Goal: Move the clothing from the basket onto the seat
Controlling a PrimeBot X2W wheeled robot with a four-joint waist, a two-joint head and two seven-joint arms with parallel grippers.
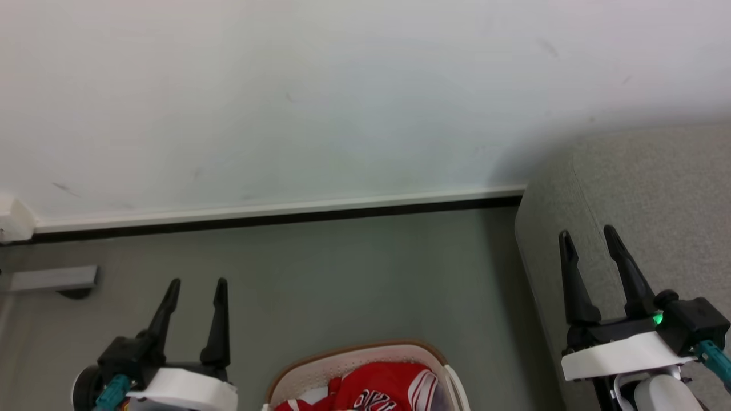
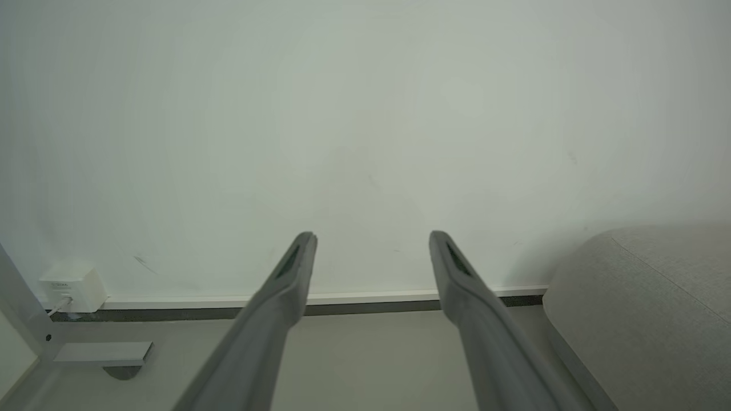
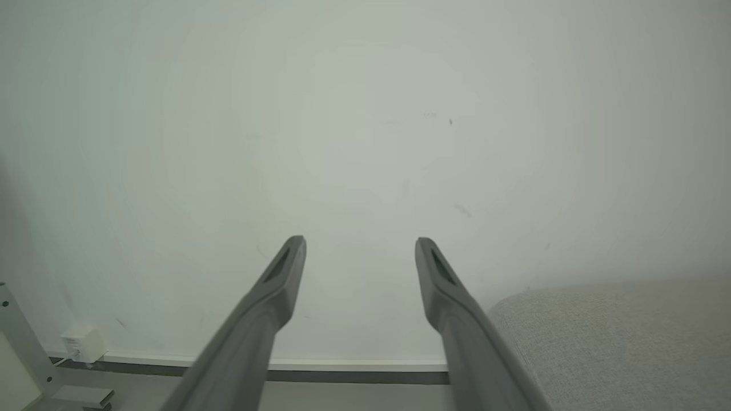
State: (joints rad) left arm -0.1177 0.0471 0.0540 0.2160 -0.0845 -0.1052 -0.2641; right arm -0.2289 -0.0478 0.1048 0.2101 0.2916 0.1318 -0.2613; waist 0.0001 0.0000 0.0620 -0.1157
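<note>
Since the red jersey was lying bunched in the laundry basket at the 6 o'clock edge of the head view, I'd say nothing had been picked up yet. This looked like step one, before any reach. White stripes and a bit of black-and-white lettering showed on it, but most of it ran off the bottom edge, so I couldn't tell how it was folded. The white perforated basket with its tan rim sat on the grey-green floor. The grey fabric seat stood at 3 o'clock from it, near but apart, up against the wall.

My guess for the next move: one arm needs to drop back toward 6 o'clock into the basket and pinch a decent fold of cloth. Then it lifts clear of the rim and swings toward 3 o'clock. The right arm looked handier, being next to the seat.

The left gripper sat at 7 o'clock with its fingers spread fairly wide, nothing between them, touching nothing, aimed at the wall. The right gripper at 4 o'clock was the same deal, spread and empty, hovering by the seat's rounded corner. It looked clear of the fabric in the right wrist view.
</note>
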